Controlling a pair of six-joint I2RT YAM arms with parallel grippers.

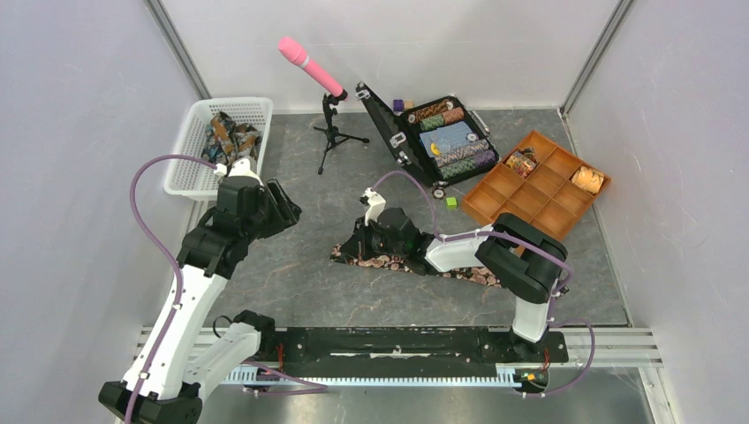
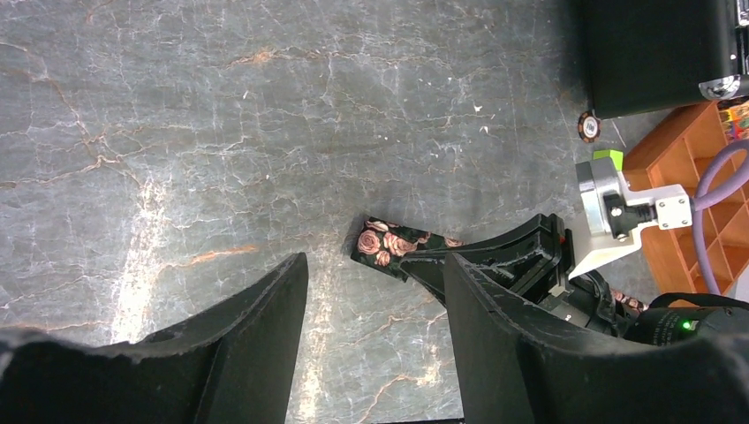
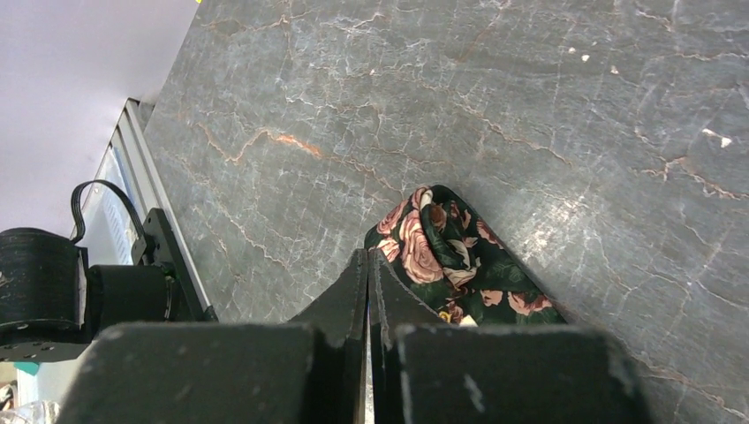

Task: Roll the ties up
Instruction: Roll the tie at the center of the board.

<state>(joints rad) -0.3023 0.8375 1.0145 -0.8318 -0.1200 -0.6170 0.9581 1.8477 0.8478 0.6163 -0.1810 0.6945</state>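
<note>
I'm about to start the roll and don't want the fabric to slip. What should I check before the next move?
1. Tie lying out as a strip on the table: ok.
2. Right gripper shut near the tie's end: ok.
3. Fabric actually pinched in it: cannot tell.
4. Left gripper open, empty, apart from the tie: ok.
5. Any coil started: not ok.

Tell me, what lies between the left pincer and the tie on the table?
Nothing: only bare table lies between the left pincer and the tie. The top and left wrist views both show it.
</note>
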